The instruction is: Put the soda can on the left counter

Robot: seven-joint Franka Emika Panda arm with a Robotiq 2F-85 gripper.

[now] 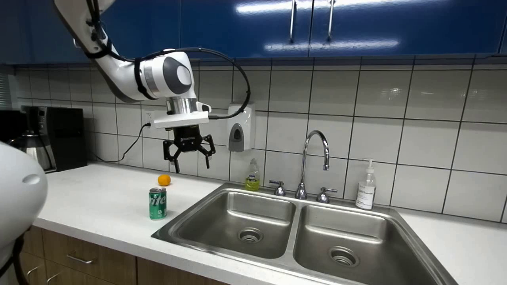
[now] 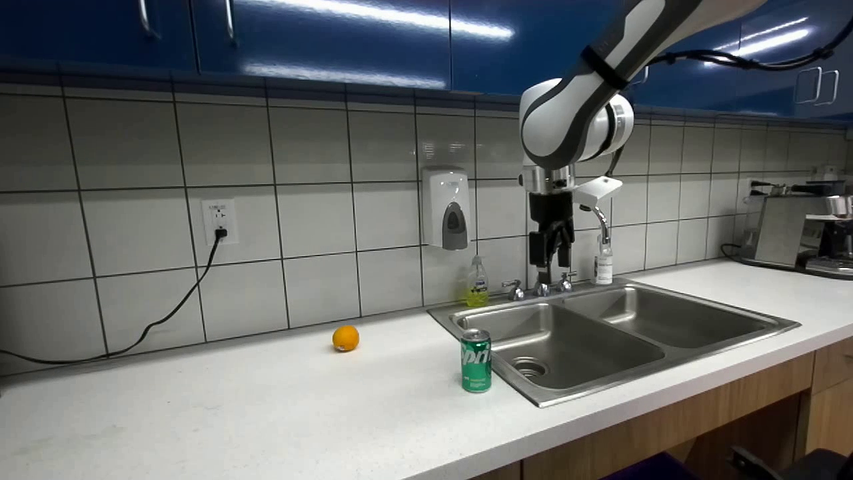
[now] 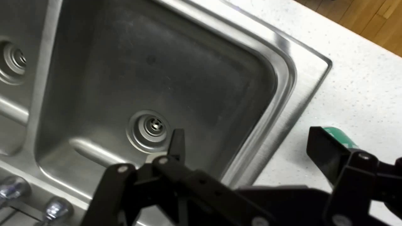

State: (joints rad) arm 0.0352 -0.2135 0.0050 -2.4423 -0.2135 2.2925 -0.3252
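Observation:
The green soda can (image 1: 158, 204) stands upright on the white counter (image 1: 99, 198), close beside the sink's edge. It also stands there in an exterior view (image 2: 476, 363). In the wrist view only a bit of the can (image 3: 340, 136) shows behind the right finger; the rest is hidden. My gripper (image 1: 192, 168) hangs pointing down, well above the counter and sink, apart from the can. It shows side-on in an exterior view (image 2: 550, 263). In the wrist view the gripper's fingers (image 3: 247, 130) are wide apart with nothing between them.
The steel double sink (image 1: 294, 237) adjoins the can. An orange (image 1: 164, 180) lies behind the can. A soap bottle (image 1: 252, 176), a tall faucet (image 1: 304, 162) and a pump bottle (image 1: 366, 190) stand along the back. A wall dispenser (image 1: 241, 128) and blue cabinets (image 1: 245, 27) are near the arm.

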